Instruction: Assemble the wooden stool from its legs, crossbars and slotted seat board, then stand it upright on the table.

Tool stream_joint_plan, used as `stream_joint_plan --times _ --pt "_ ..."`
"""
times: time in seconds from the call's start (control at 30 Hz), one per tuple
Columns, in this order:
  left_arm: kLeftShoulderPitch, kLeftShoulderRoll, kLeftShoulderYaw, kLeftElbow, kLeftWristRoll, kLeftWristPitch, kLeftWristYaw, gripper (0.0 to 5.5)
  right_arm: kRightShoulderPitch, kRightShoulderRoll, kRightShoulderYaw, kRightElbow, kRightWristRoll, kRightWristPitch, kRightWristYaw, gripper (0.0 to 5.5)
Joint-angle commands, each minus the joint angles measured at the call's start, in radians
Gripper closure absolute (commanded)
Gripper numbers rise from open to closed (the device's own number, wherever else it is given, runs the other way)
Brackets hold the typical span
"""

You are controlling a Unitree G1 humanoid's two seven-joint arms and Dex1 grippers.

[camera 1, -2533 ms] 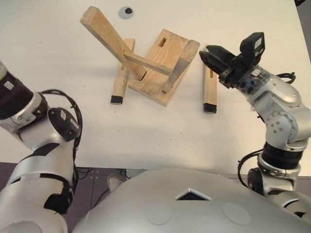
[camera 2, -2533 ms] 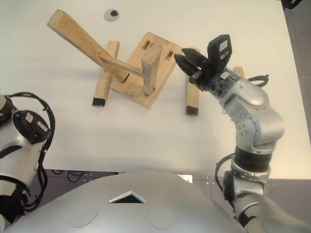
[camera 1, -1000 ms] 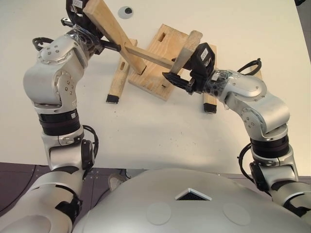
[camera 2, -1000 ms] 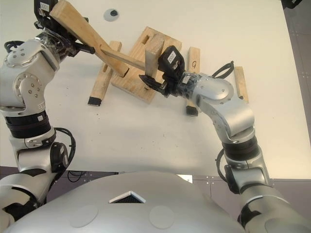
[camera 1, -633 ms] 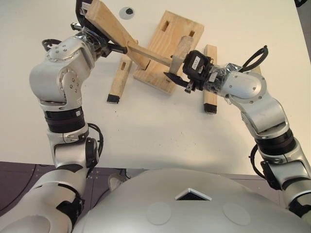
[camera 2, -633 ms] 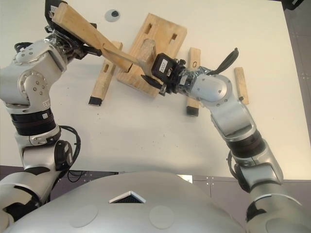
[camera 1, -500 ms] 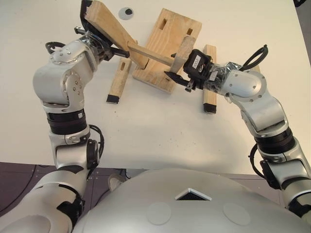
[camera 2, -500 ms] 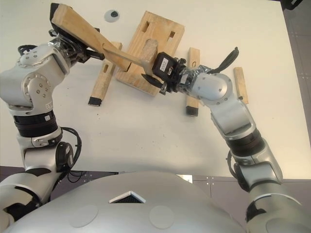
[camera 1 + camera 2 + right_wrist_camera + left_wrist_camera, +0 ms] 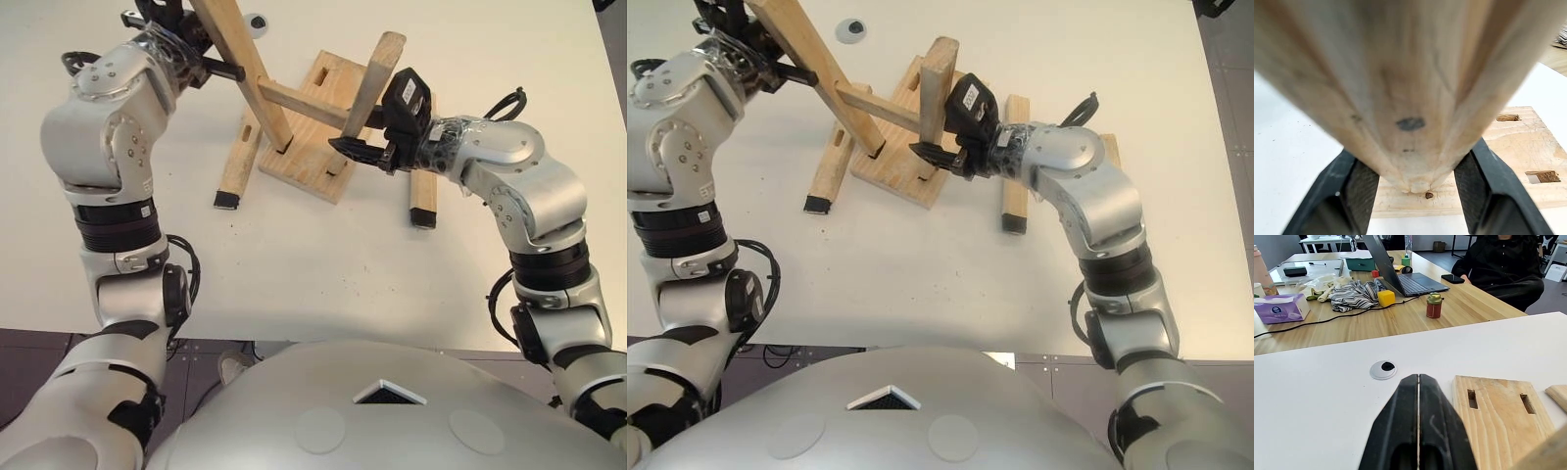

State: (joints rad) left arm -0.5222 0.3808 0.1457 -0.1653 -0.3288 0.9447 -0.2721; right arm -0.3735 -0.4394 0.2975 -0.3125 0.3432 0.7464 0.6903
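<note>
Right end effector (image 9: 1418, 188) clamps a leg (image 9: 377, 73) (above the seat board (image 9: 309, 171)); left end effector (image 9: 1418, 396) is pinched together.

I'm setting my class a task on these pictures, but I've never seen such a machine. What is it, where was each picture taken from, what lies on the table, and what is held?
It is a humanoid robot with two arms, each ending in a two-fingered gripper. Two pictures come from cameras in its head, looking down; two come from cameras on its wrists. On the white table lie a slotted seat board and two loose legs. The right gripper clamps one leg of a frame, two legs joined by a crossbar, that rises from the board. The left gripper, fingers closed together, sits beside the frame's other leg.
</note>
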Motion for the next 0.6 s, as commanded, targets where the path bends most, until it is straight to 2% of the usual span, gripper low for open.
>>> stream_joint_plan --times 0.03,0.23,0.43,0.6 --pt "0.063 0.01 0.055 -0.067 -0.006 0.014 0.024 5.5 0.002 0.021 0.038 -0.074 0.021 0.03 0.008 3.46" --pt "0.118 0.018 0.12 -0.151 -0.059 -0.035 -0.025 5.5 -0.004 -0.007 0.057 -0.073 -0.008 0.019 0.009 2.43" --pt "0.074 0.113 0.187 -0.12 -0.134 -0.072 -0.135 5.5 0.018 -0.012 0.067 -0.045 -0.039 0.012 -0.001 2.37" --pt "0.008 0.152 0.259 -0.038 -0.175 -0.069 -0.127 5.5 0.046 -0.025 0.052 -0.083 -0.034 0.009 0.003 2.37"
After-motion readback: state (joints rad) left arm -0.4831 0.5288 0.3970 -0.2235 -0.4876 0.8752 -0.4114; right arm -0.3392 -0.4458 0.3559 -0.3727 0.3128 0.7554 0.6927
